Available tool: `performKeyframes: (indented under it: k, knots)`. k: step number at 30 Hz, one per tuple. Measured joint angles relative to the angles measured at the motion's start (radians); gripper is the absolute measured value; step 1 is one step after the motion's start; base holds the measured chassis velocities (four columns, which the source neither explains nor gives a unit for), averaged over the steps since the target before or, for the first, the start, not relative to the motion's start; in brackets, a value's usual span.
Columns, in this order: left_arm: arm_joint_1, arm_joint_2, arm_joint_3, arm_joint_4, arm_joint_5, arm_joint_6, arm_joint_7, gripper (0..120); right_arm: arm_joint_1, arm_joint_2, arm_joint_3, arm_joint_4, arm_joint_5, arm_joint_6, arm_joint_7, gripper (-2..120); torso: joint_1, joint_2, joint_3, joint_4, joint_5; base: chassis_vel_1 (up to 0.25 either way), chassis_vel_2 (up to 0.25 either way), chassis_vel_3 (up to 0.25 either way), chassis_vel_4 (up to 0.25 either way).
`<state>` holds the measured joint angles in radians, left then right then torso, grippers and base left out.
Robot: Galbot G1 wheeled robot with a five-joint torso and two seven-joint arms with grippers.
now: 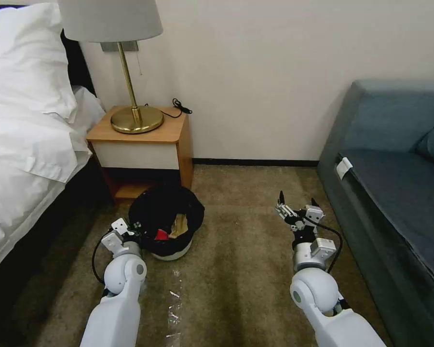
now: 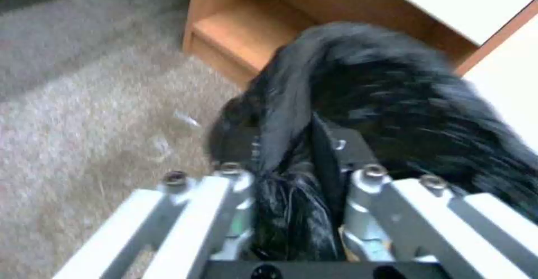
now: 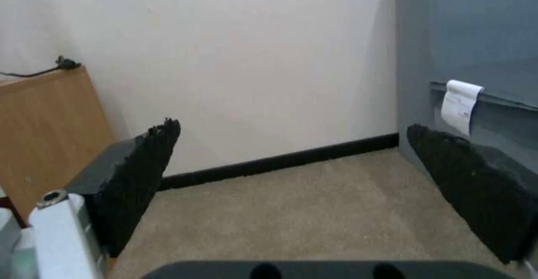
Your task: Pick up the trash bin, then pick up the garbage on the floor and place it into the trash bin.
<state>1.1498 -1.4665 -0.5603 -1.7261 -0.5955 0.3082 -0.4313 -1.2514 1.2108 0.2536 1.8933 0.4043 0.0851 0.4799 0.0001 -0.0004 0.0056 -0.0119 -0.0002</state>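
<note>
The bed (image 1: 19, 120) takes up the whole left edge of the head view, white pillows and sheets piled up, and the grey-blue sofa (image 1: 395, 168) fills the right side. Between them sits the beige carpet (image 1: 246, 250), with a wooden nightstand (image 1: 144, 144) in the upper middle-left and a brass lamp (image 1: 132, 72) standing on it, a black cable trailing off behind.

The trash bin (image 1: 168, 226) is on the floor just below the nightstand, left of centre, tilted toward the camera so you can look inside. Its black bag (image 2: 392, 94) is folded over the rim, and the white body peeks out underneath. Inside you can spot a red snack packet (image 1: 161, 234) and a tan paper piece (image 1: 181, 225) right next to it.

The left gripper (image 1: 139, 230) is at the lower left, right on the bin's near rim. In the left wrist view its jaws are pinching the bag-covered rim between them.

The right gripper (image 1: 298, 205) hangs over bare carpet right of centre, well apart from the bin, jaws spread wide with nothing in them; its dark pads (image 3: 140, 174) frame the wall and baseboard.
</note>
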Motion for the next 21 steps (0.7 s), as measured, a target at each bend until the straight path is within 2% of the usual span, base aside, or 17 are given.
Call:
performKeyframes:
  k: [4, 6, 7, 10, 11, 12, 13, 15, 16, 19, 21]
  knots:
    - [0.005, 0.005, 0.0, -0.031, 0.009, 0.0, 0.0, 38, -0.009, 0.001, 0.005, 0.004, -0.001, 0.001, -0.002, 100, 0.0, 0.0, 0.0, -0.0001, 0.0001, 0.0, 0.0, 0.0, 0.0]
    - [0.018, 0.011, 0.004, -0.088, 0.034, -0.005, -0.004, 51, -0.021, 0.0, 0.013, 0.011, -0.005, 0.005, -0.009, 100, 0.0, 0.0, 0.0, -0.0002, 0.0, 0.0, 0.0, 0.0, 0.0]
    - [0.018, 0.011, 0.004, -0.088, 0.034, -0.005, -0.004, 51, -0.021, 0.0, 0.013, 0.011, -0.005, 0.005, -0.009, 100, 0.0, 0.0, 0.0, -0.0002, 0.0, 0.0, 0.0, 0.0, 0.0]
    - [0.05, 0.021, 0.009, -0.163, 0.075, 0.0, -0.004, 66, -0.024, 0.0, 0.02, 0.014, -0.007, 0.008, -0.012, 100, 0.0, 0.0, 0.0, -0.0001, 0.0, 0.0, 0.0, 0.0, 0.0]
    - [0.05, 0.021, 0.009, -0.163, 0.075, 0.0, -0.004, 66, -0.024, 0.0, 0.02, 0.014, -0.007, 0.008, -0.012, 100, 0.0, 0.0, 0.0, -0.0001, 0.0, 0.0, 0.0, 0.0, 0.0]
    - [0.072, 0.029, 0.01, -0.199, 0.095, 0.014, 0.001, 72, -0.027, 0.001, 0.022, 0.017, -0.008, 0.009, -0.013, 100, 0.0, 0.0, 0.0, -0.0001, 0.0, 0.0, 0.0, 0.0, 0.0]
    - [0.072, 0.029, 0.01, -0.199, 0.095, 0.014, 0.001, 72, -0.027, 0.001, 0.022, 0.017, -0.008, 0.009, -0.013, 100, 0.0, 0.0, 0.0, -0.0001, 0.0, 0.0, 0.0, 0.0, 0.0]
    - [0.1, 0.04, 0.011, -0.241, 0.117, 0.045, 0.012, 81, -0.03, 0.003, 0.025, 0.019, -0.011, 0.012, -0.015, 100, 0.0, 0.0, 0.0, -0.0001, 0.0, 0.0, 0.0, 0.0, 0.0]
    - [0.133, 0.061, 0.006, -0.279, 0.169, 0.078, 0.033, 89, -0.035, 0.006, 0.031, 0.019, -0.022, 0.02, -0.021, 100, 0.0, 0.0, 0.0, -0.0001, 0.0, 0.0, 0.0, 0.0, 0.0]
    - [0.149, 0.074, -0.002, -0.291, 0.207, 0.079, 0.06, 92, -0.038, 0.008, 0.036, 0.017, -0.029, 0.026, -0.025, 100, 0.0, 0.0, 0.0, 0.0, 0.0, 0.0, 0.0, 0.0, 0.0]
    - [0.171, 0.101, -0.026, -0.298, 0.267, 0.048, 0.141, 98, -0.046, 0.013, 0.048, 0.012, -0.041, 0.034, -0.032, 100, 0.0, 0.0, 0.0, 0.0001, -0.0001, 0.0, 0.0, 0.0, 0.0]
